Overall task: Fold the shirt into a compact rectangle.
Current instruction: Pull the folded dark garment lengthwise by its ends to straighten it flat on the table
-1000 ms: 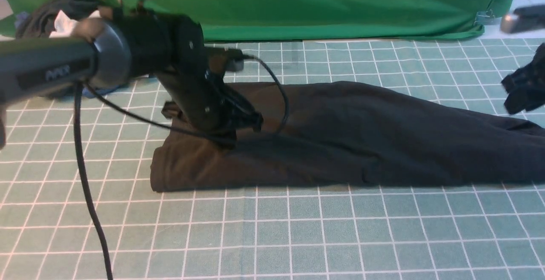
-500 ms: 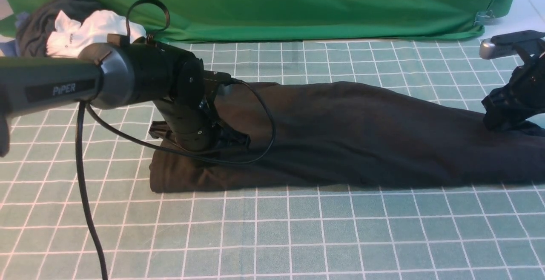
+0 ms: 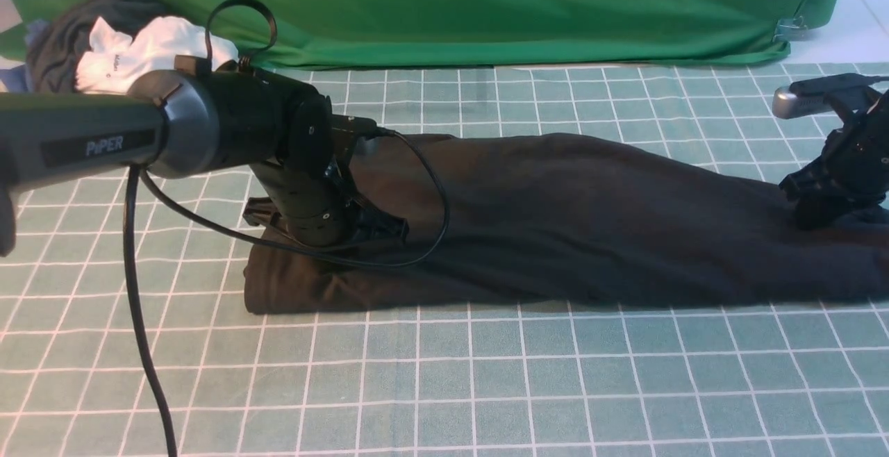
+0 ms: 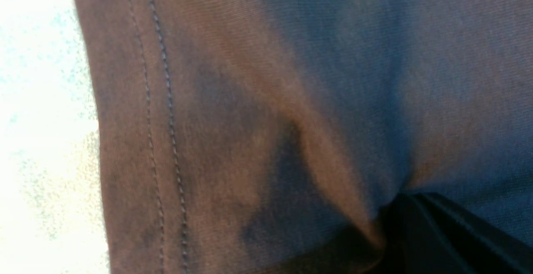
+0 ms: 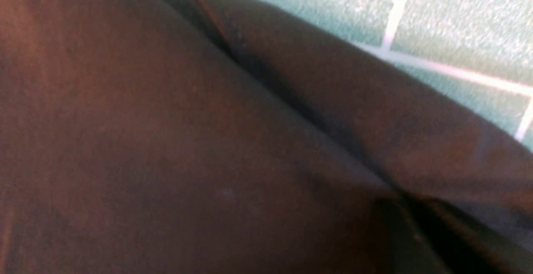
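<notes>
While the left claw pinches the shirt, which lies lengthwise across the counter, the right claw rests on its opposite end, grip unclear. I judge the right end should be straightened and let go, with the fabric kept on the counter.

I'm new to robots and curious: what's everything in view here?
dark shirt: one, brown-black, stretched long across the mat.
mat: one, teal with white grid, under everything.
backdrop: one, green, along the far edge.
white shirt: one, white, far left corner.
grey garment: one, dark grey, bunched beside the white shirt.
cable: one, black, hanging from the left arm.
left gripper: one, black, shut on the dark shirt's left end.
right gripper: one, black, on the dark shirt's right end.
</notes>
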### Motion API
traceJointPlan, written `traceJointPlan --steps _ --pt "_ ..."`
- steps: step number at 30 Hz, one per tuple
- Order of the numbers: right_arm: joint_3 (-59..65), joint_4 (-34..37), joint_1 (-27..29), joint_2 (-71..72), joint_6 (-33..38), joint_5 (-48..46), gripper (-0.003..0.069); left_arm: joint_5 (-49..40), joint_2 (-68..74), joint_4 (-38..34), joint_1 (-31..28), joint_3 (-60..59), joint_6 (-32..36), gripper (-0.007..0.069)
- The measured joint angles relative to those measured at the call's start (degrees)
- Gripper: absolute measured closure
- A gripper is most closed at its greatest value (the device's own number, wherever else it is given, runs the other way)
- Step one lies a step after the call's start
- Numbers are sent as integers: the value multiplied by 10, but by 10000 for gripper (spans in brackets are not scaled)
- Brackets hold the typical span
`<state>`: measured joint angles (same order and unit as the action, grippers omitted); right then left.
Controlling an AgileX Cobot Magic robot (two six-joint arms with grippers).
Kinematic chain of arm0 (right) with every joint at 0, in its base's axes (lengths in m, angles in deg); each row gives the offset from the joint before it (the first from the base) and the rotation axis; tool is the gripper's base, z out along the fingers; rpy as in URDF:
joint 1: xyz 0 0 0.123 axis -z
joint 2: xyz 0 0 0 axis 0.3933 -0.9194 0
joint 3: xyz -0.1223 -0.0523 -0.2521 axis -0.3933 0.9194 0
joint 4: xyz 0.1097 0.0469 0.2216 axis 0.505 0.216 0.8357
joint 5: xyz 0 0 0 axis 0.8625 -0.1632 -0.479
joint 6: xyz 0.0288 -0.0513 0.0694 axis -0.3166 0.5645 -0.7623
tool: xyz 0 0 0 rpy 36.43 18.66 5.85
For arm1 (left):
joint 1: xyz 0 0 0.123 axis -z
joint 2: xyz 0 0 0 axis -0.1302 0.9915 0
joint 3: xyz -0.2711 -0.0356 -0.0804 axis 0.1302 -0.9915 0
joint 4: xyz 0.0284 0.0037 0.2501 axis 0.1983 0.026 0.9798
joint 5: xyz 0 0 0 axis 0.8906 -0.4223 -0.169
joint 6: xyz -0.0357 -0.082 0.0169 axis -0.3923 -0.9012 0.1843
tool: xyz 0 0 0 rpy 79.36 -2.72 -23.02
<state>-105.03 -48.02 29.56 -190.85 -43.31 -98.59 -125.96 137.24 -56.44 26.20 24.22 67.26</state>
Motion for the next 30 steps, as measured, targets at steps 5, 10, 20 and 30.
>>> traceJointPlan --steps 5,10,20,30 --pt "-20 0 0 17 -13 -27 628 0 0 0 0 0 0 621" --pt "-37 -18 0 41 -22 -35 629 1 0 0 0 0 0 620" --pt "-41 -81 4 39 -58 38 636 1 0 0 0 0 4 620" --pt "-58 -92 4 26 -115 16 568 1 -1 -1 0 0 4 620"
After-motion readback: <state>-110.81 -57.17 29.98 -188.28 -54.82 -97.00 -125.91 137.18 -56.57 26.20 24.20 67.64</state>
